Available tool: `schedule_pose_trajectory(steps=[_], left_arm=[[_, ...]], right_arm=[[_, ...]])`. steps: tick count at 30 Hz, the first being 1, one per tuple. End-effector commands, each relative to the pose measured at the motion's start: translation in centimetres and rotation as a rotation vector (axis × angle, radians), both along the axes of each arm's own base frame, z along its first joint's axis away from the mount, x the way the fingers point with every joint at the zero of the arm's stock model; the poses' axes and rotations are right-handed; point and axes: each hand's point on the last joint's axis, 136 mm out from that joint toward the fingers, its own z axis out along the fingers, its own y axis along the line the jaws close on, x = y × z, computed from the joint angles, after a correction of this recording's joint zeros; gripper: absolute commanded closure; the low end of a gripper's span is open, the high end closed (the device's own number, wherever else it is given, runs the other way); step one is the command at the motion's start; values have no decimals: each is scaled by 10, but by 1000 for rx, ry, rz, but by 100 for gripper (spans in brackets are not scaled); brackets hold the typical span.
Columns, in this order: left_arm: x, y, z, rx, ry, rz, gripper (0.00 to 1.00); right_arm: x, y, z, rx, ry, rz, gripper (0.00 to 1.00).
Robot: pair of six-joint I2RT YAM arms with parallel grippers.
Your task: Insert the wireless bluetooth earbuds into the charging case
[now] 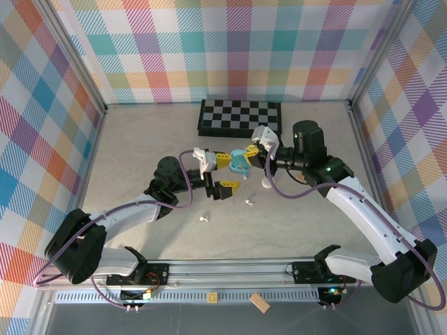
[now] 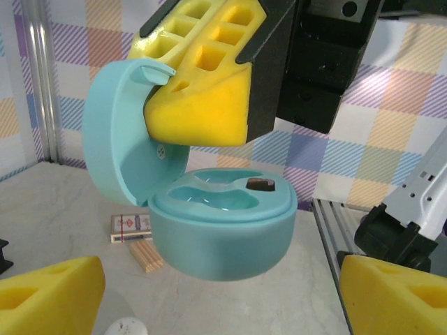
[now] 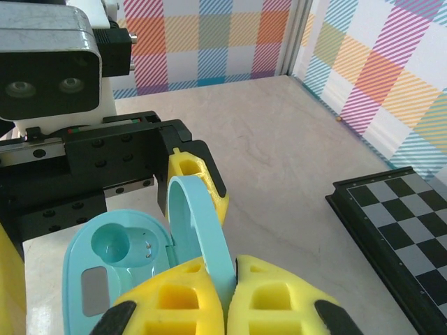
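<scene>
The case is light blue and round like a pebble. It is open and held up in the air over the middle of the counter. The right gripper has its yellow fingers pressed together on the lid, so the lid stands up and the bottom half hangs below it. The left gripper is just beside the case. Its fingers are spread wide with nothing between them, and the case sits in front of the gap. The two holes in the bottom half of the case look empty. There is a small dark bit at the edge of one hole, but it is too small to tell what it is. So no earbud is in the case yet. One white earbud lies on the counter below the case, toward the near edge. A second earbud, also white, lies a bit more to the left and nearer the near edge. They are apart from each other and no gripper touches them. A chessboard lies at the far edge, well apart from all this. I think the task is only at the start. The case is open and ready, which is the part that is done. What is left is to pick up an earbud, bring it to the case, and drop it stem first into a hole, then do the next one.
</scene>
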Motion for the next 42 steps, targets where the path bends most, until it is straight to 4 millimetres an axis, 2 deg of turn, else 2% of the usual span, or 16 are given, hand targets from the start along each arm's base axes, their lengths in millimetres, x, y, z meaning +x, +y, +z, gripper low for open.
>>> schedule_pose_trajectory(steps=[1,4,6,7,26,34,42], left_arm=[[-2,-3,20,-65,-49,-4,15],[-3,-5,24,-78,-53,-18,24],[-4,-7,26,-80,-54,-30,36],[-4,-8,26,-81,-53,-31,38],[-2,-12,32,-97,-55,-38,38],[-3,-13,30,-95,-50,-41,55],[-5,-12,28,-91,-62,-45,60]], right_arm=[[-2,1,12,36,-46,2,100],[-1,2,10,37,-40,3,100],[0,2,10,36,-40,0,100],[0,2,10,34,-40,-1,100],[-5,1,-3,-18,-8,16,100],[-4,1,-1,-12,-8,15,100],[-5,0,4,-3,-15,11,100]])
